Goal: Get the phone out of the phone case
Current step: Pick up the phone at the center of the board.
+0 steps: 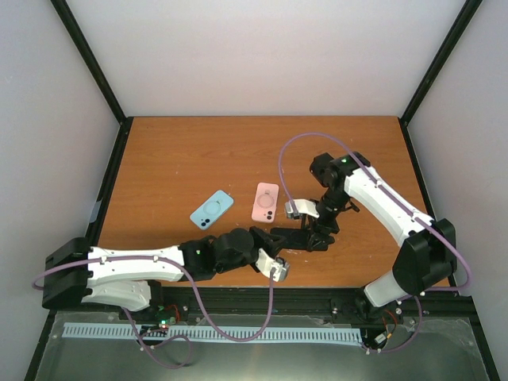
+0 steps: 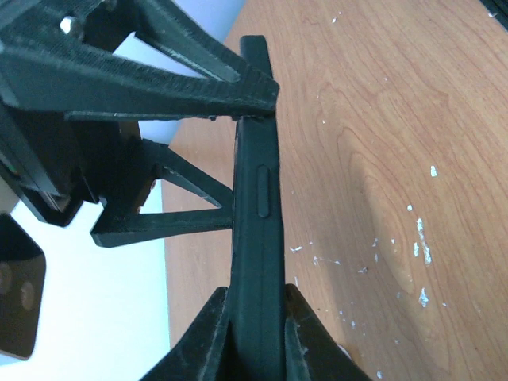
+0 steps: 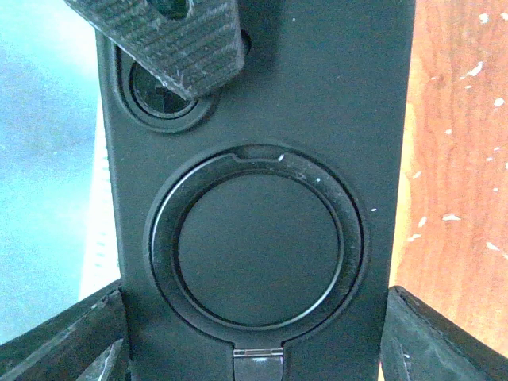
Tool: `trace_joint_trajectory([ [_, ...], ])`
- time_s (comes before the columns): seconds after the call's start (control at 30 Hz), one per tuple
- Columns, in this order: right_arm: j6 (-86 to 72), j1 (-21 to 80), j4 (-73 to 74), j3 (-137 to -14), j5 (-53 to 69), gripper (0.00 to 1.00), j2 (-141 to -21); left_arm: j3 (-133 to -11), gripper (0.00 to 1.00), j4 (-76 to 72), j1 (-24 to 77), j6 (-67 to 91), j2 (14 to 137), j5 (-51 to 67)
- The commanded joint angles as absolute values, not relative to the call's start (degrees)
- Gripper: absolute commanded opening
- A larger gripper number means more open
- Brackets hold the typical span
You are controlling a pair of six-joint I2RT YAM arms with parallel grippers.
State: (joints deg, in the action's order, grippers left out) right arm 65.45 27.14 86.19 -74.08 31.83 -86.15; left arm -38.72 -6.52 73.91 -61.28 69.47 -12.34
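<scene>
A black phone case (image 1: 294, 236) with a round ring on its back (image 3: 258, 246) is held above the table near its front edge, between both grippers. My left gripper (image 1: 275, 237) is shut on one end, its fingers pressing the case's two faces (image 2: 256, 298). My right gripper (image 1: 314, 236) is shut on the other end, its fingers on the case's side edges (image 3: 254, 305). In the left wrist view the case shows edge-on (image 2: 255, 198) with a side button. A left fingertip (image 3: 178, 40) covers part of the camera cut-out. The phone itself cannot be told apart from the case.
A light blue phone case (image 1: 212, 209) and a pink phone case (image 1: 265, 202) lie back-up on the wooden table (image 1: 198, 151), just beyond the grippers. Black frame posts stand at the table's corners. White walls surround the table.
</scene>
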Motion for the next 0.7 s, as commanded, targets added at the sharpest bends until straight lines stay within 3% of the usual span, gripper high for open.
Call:
trace_joint_trajectory([
  [0.0,65.08,28.12,86.18,-77.90,39.23,0.97,-82.47,-39.93,0.03,-8.28,73.98,-56.71,67.06,-12.87],
  [0.3,59.54,28.12,79.52,-82.24,41.30,0.98,-74.27,-43.51,0.00,3.83,70.06,-33.98,63.46,-4.42],
  [0.47,58.32,28.08,73.91,-75.76,36.61,0.82,-71.56,-44.44,0.00,4.04,63.61,-16.92,62.19,6.52],
  [0.67,59.29,28.21,75.49,-74.92,38.21,0.60,-69.99,-46.92,0.00,4.93,61.10,-8.69,65.99,13.99],
])
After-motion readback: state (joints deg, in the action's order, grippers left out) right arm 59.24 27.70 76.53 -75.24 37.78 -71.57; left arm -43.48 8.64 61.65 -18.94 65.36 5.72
